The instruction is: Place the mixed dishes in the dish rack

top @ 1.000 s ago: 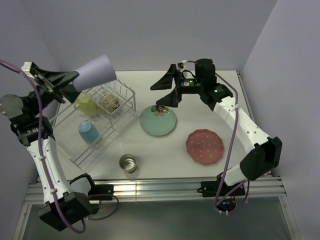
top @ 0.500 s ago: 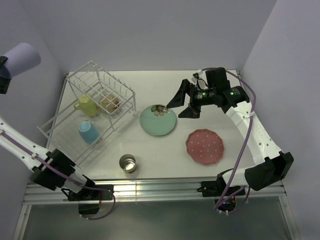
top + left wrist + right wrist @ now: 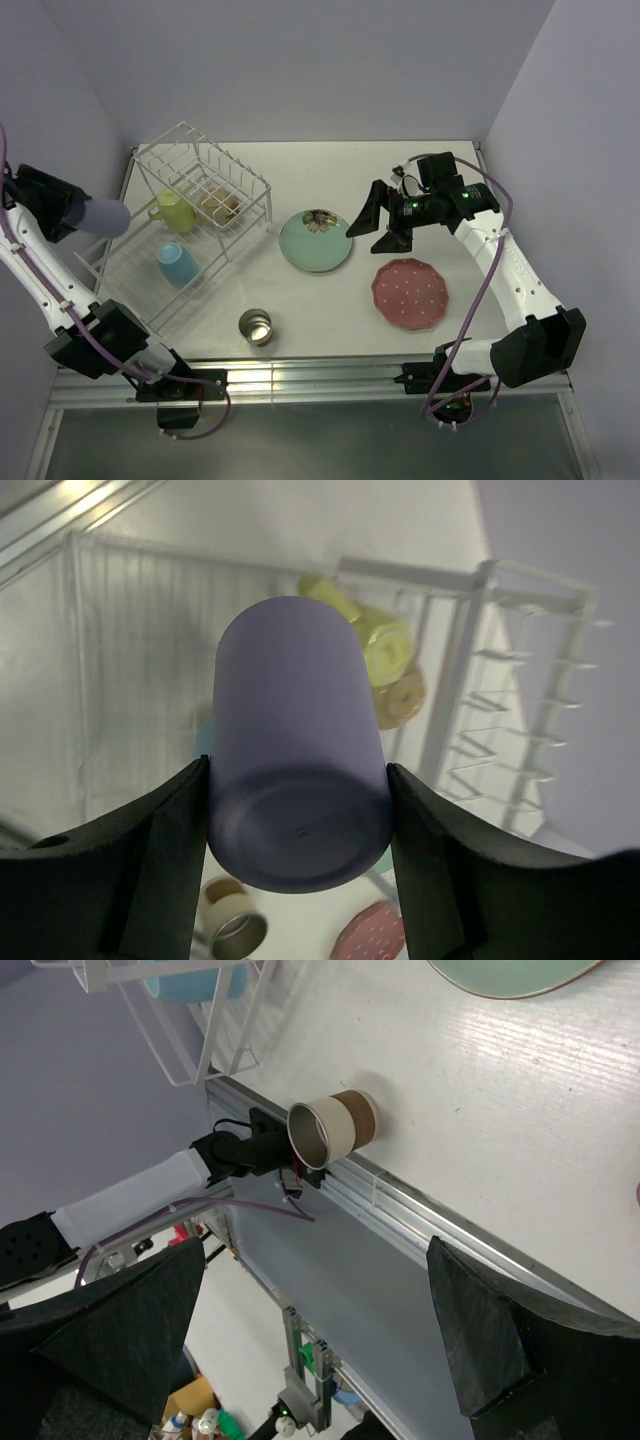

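My left gripper [image 3: 72,210] is shut on the lavender cup [image 3: 108,216], held sideways just left of the white dish rack [image 3: 268,186]. In the left wrist view the lavender cup [image 3: 298,740] fills the space between both fingers, its base toward the camera. A yellow mug [image 3: 175,212], a cream bowl [image 3: 220,207] and a light blue mug [image 3: 177,263] sit in the rack. On the table are the metal cup [image 3: 256,326], the mint-green plate [image 3: 316,241] and the pink dotted plate [image 3: 410,292]. My right gripper [image 3: 383,222] hangs open and empty between the two plates.
Grey walls close in the table on the left, back and right. An aluminium rail [image 3: 320,380] runs along the near edge. The right wrist view looks past the metal cup [image 3: 330,1130] and over the table edge toward the left arm's base [image 3: 130,1200].
The left arm swung the lavender cup from above the rack out to the far upper left, then down beside the rack's left side. The right gripper drifted right, off the green plate's far rim.
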`<state>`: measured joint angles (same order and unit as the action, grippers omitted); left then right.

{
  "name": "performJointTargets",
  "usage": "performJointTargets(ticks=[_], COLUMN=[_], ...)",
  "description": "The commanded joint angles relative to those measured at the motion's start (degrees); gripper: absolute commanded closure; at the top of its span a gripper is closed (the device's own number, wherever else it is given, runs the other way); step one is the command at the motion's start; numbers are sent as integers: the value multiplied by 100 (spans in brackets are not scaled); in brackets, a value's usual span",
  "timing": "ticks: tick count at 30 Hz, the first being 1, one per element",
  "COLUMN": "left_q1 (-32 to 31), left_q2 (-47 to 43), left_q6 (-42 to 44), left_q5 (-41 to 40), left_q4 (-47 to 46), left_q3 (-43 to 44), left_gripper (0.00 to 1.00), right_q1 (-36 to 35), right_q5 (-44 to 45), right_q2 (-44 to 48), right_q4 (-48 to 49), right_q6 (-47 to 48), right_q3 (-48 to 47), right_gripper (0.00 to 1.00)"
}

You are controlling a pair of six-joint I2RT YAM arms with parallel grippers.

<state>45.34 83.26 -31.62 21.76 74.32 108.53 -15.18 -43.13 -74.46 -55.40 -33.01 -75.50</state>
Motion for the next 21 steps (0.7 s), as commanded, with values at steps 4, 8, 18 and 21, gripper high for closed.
performJointTargets(ticks=[4, 8, 18, 21], left_q1=[-710, -904, -1730, -1853], left_q2=[-187, -276, -153, 40], left_q6=[112, 50, -406, -442], left_q5=[-1428, -1710, -2009, -2061], left_q4=[48, -382, -1314, -1613], left_q3=[-726, -1202, -2336, -2372], left_gripper=[100, 100, 100, 100], right_q1=[112, 120, -54, -239], right_q5=[-125, 33, 156, 296], right_q2=[1, -8, -139, -236], right_q4=[-173, -322, -481, -595], right_q6=[480, 594, 797, 893], right_q3=[-70, -140, -228, -412], right_gripper=[0, 0, 0, 0])
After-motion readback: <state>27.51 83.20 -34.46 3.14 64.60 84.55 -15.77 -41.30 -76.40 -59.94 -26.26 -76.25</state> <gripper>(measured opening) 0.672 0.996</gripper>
